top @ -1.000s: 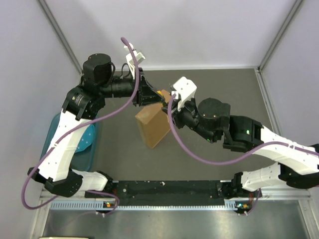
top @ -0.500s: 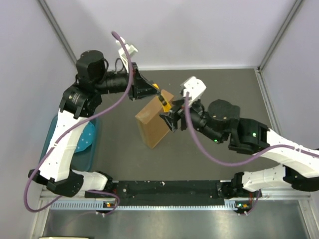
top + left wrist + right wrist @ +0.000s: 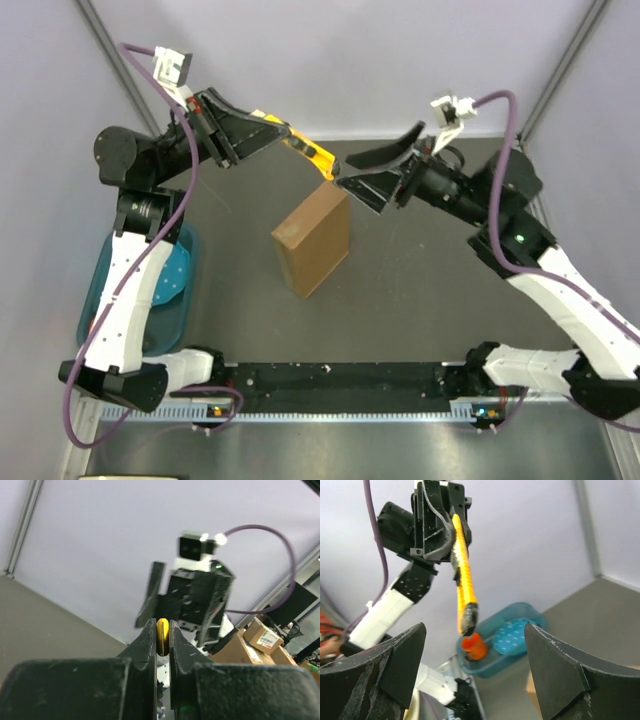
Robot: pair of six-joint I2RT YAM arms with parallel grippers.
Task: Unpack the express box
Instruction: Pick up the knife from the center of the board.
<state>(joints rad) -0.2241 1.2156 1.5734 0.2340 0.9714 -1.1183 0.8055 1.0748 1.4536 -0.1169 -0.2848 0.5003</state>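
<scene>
Two grippers hang above the table (image 3: 430,280): left gripper (image 3: 278,130) pinched tight on the yellow utility knife (image 3: 312,155), which pokes out past its jaws toward the right gripper (image 3: 365,172), spread wide and holding nothing; the express box (image 3: 315,238) stands on edge below, between both sets of jaws

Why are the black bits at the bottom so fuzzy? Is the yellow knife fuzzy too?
Left wrist view: the left gripper sits very close to the lens, so it looks dark and soft, but the yellow knife it pinches is bright and fairly sharp. Right wrist view: the right gripper is sharp, the knife slightly fuzzy. Top external view: everything is sharp, the express box evenly lit.
</scene>
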